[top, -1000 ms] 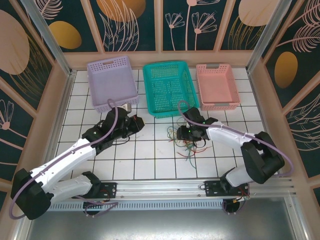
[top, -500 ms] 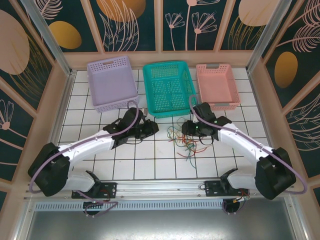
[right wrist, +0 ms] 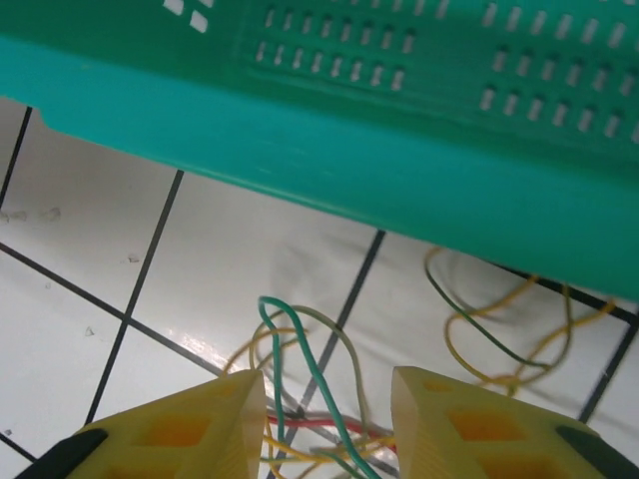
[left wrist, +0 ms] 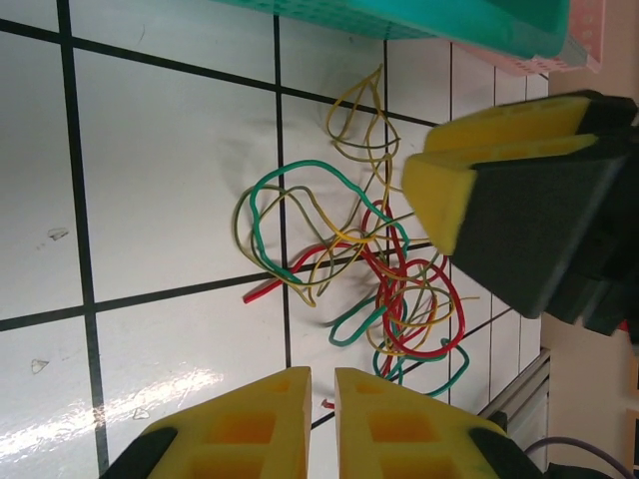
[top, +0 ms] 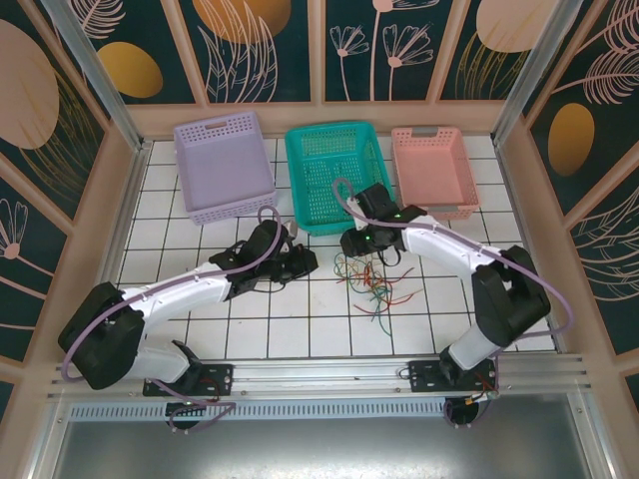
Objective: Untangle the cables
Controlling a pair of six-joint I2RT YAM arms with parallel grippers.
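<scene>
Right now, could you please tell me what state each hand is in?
Left hand: closed to a thin slit, nothing clearly held.
Right hand: open, the green cable lying loose on the table below its fingers.

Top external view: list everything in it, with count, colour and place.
lilac basket: one, lilac, far left of the table
teal basket: one, teal, far middle
pink basket: one, pink, far right
cables: one tangled heap, red, green, yellow and darker strands, on the tiles in front of the teal basket
table: one, white tiles with dark lines
left gripper: one, black, left of the heap, fingers close together
right gripper: one, black, at the heap's far edge, fingers apart
</scene>
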